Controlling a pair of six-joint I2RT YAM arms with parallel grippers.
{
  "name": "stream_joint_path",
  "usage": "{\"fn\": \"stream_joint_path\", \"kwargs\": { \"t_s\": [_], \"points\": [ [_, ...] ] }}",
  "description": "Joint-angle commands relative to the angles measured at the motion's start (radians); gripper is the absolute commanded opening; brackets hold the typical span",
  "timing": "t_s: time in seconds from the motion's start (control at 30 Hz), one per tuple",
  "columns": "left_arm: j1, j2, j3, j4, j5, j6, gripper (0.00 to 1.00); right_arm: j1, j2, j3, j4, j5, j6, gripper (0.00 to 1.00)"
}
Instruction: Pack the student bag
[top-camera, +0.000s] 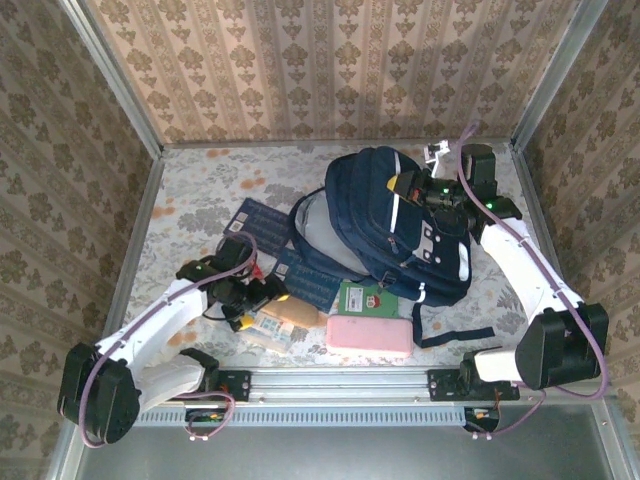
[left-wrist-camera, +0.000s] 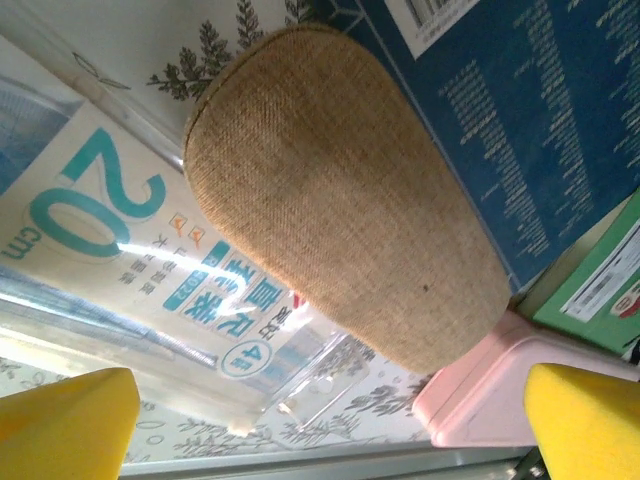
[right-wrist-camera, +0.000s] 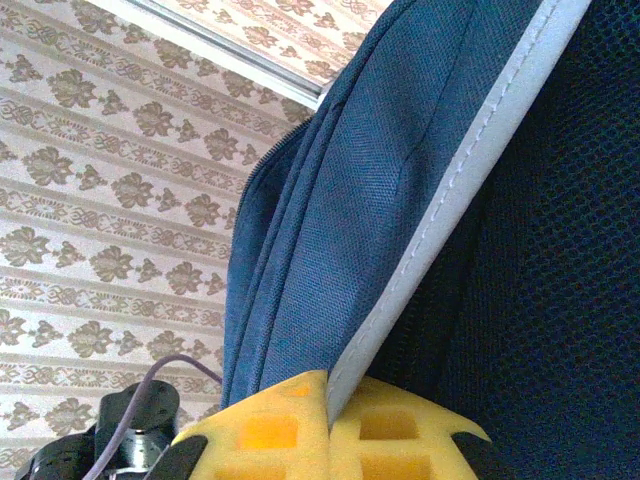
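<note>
While the student bag (top-camera: 385, 235) lies far right on the surface (top-camera: 200, 180), the right pincer (right-wrist-camera: 328, 418) is pressed together, seemingly pinching its pale-trimmed edge; the left pincer (left-wrist-camera: 330, 425) hovers spread wide over a tan fabric pouch (left-wrist-camera: 340, 200).

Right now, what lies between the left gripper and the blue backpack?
In the top view, a tan fabric pouch and a blue book lie between the open left gripper and the student bag.

a staged robot test cell: wallpapered panels (top-camera: 330, 70) in metal framing (top-camera: 115, 75), a floral-cloth table (top-camera: 200, 185), left arm (top-camera: 165, 305) and right arm (top-camera: 530, 265) bolted to a rail (top-camera: 340, 385) at its near edge.
</note>
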Motion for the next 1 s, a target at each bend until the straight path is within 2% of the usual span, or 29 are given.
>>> {"fn": "stream_joint_path", "kwargs": {
  "t_s": [0.0, 0.27, 0.47, 0.6, 0.67, 0.97],
  "points": [
    [-0.02, 0.006, -0.004, 0.073, -0.049, -0.128, 1.0, 0.015, -0.068, 0.025, 0.04, 0.014, -0.046, 0.0],
    [-0.076, 0.163, 0.074, 0.058, -0.119, -0.289, 1.0, 0.023, -0.083, 0.027, 0.006, 0.063, -0.072, 0.0],
    [-0.083, 0.291, 0.134, 0.099, -0.122, -0.32, 0.99, 0.025, -0.086, 0.019, 0.001, 0.084, -0.076, 0.0],
    [-0.083, 0.362, 0.159, 0.097, -0.132, -0.329, 0.89, 0.025, -0.089, 0.025, -0.022, 0.109, -0.087, 0.0],
    [-0.085, 0.386, 0.152, 0.102, -0.128, -0.339, 0.8, 0.025, -0.091, 0.027, -0.029, 0.116, -0.09, 0.0],
    [-0.094, 0.377, 0.128, 0.158, -0.124, -0.371, 0.59, 0.026, -0.093, 0.023, -0.028, 0.123, -0.089, 0.0]
  ]
}}
